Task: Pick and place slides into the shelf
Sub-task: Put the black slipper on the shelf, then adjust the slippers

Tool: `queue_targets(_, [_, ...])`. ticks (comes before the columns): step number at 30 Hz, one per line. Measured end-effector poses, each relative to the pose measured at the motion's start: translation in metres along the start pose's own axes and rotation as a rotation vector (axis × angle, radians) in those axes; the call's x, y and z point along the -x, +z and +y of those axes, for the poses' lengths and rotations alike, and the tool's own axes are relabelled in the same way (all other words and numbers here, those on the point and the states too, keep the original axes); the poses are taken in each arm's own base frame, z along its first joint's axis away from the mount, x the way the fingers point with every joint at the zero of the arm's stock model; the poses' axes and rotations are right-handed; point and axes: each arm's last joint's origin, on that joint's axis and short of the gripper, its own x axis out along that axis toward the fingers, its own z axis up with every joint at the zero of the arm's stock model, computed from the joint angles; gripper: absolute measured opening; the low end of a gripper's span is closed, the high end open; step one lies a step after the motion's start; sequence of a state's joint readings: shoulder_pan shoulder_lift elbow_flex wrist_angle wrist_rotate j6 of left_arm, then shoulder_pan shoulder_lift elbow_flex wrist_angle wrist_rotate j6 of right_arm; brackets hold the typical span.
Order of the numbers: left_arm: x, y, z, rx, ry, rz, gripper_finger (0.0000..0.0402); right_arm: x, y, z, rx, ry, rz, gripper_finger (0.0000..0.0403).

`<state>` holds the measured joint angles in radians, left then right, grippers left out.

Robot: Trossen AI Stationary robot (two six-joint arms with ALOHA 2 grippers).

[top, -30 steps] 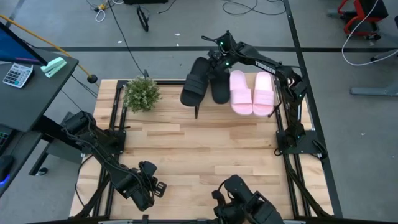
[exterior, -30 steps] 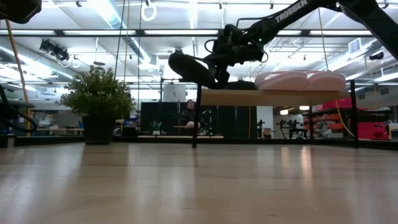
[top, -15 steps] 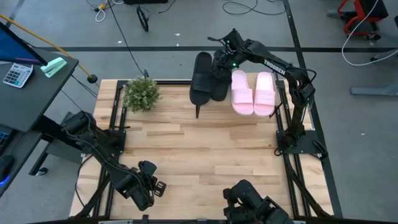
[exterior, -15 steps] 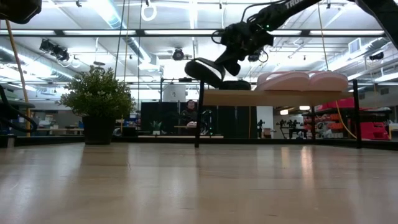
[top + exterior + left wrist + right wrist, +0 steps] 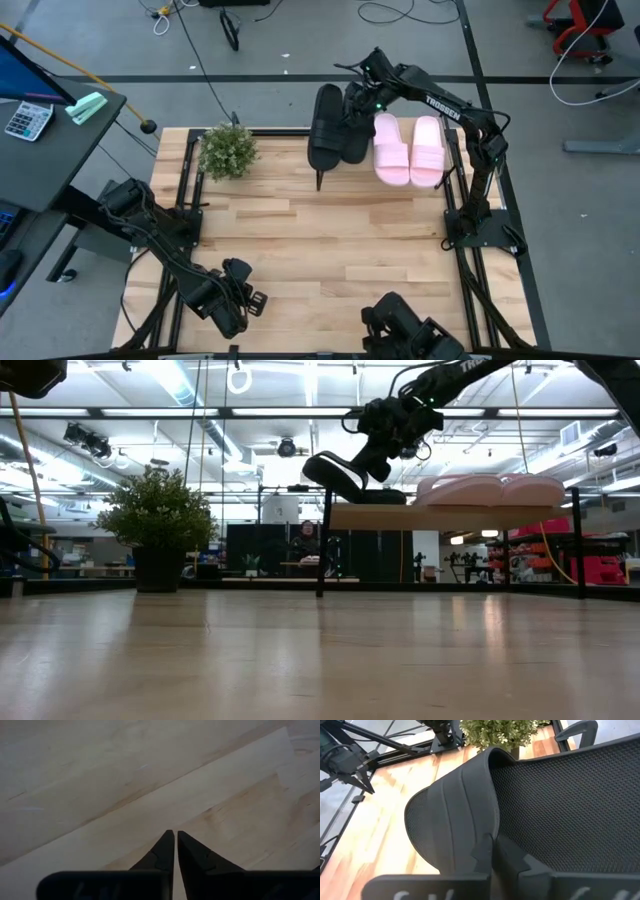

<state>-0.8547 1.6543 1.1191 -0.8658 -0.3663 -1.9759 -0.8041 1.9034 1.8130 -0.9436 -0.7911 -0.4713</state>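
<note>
My right gripper (image 5: pixel 350 105) is at the shelf's left end, shut on a black slide (image 5: pixel 325 125), which shows tilted in the low view (image 5: pixel 335 472). The shelf (image 5: pixel 450 517), a plywood board on thin black legs, stands at the table's far right. On it lie a second black slide (image 5: pixel 356 145) and two pale pink slides (image 5: pixel 392 150) (image 5: pixel 426 150), soles down. My left gripper (image 5: pixel 245 300) waits shut at the near left, just over the tabletop (image 5: pixel 100 795). My right gripper pinches the black slide's ribbed strap at its edge (image 5: pixel 482 827), next to the textured footbed (image 5: pixel 560 810). The fingers (image 5: pixel 507 857) come slanting down from the far right. The slide is tilted, one end out past the shelf's left end; whether its lower end touches the board cannot be told.
A potted plant (image 5: pixel 228 150) stands at the table's far left, close to the shelf's left end. The slatted wooden tabletop (image 5: pixel 320 240) spreads between the arms. A desk with a calculator (image 5: pixel 28 118) stands beyond the left edge.
My right gripper has carried the black slide toward the right, over the shelf's left end, and turned it from slanting to lengthwise beside the other black slide. It has barely moved in the last half second. The shelf has shifted slightly toward the right.
</note>
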Motion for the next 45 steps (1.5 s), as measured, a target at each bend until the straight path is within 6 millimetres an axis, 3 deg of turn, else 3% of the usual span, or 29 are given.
queue_targets(16, [0.0, 0.0, 0.0, -0.006, 0.0, 0.0, 0.0023, 0.013, 0.003, 0.017, 0.021, -0.143, 0.074, 0.0086])
queue_targets(34, [0.0, 0.0, 0.0, -0.009, 0.0, 0.0, 0.0015, 0.009, 0.002, 0.023, -0.027, -0.126, 0.11, 0.0087])
queue_targets(38, [0.0, 0.0, 0.0, -0.01, -0.002, -0.008, 0.0021, 0.004, 0.006, 0.037, -0.058, -0.004, 0.069, 0.0087])
queue_targets(45, [-0.002, 0.005, -0.001, -0.036, -0.002, -0.042, 0.0026, -0.012, 0.024, 0.084, 0.094, 0.055, 0.065, 0.0087])
